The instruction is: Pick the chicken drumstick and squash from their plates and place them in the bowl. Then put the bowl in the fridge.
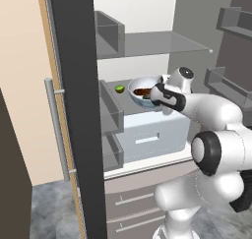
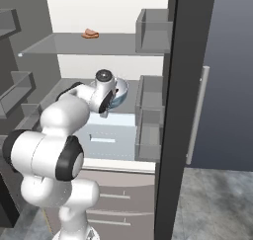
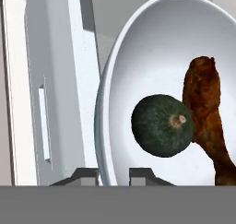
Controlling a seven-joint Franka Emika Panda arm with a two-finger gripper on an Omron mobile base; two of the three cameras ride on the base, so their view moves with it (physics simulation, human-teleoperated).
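1. While the fridge point(image 1: 147, 16) stands open, I see the arm reaching in over its lower shelf, above the white bottom drawer point(image 1: 150, 137).
2. Gripper point(image 3: 114, 174): jaws drawn narrow, one tip on either side of the bowl point(image 3: 152, 48) rim, pinching it.
3. Bowl sits at lower-shelf level inside the fridge; I cannot tell whether its base touches the shelf.
4. Squash point(image 3: 161, 125) lies inside the bowl, touching the drumstick point(image 3: 206, 112) beside it.
5. A small green item point(image 1: 119, 89) rests on the same shelf, just beside the bowl.
6. A brownish item point(image 2: 90, 34) lies on the upper glass shelf point(image 2: 74, 47).
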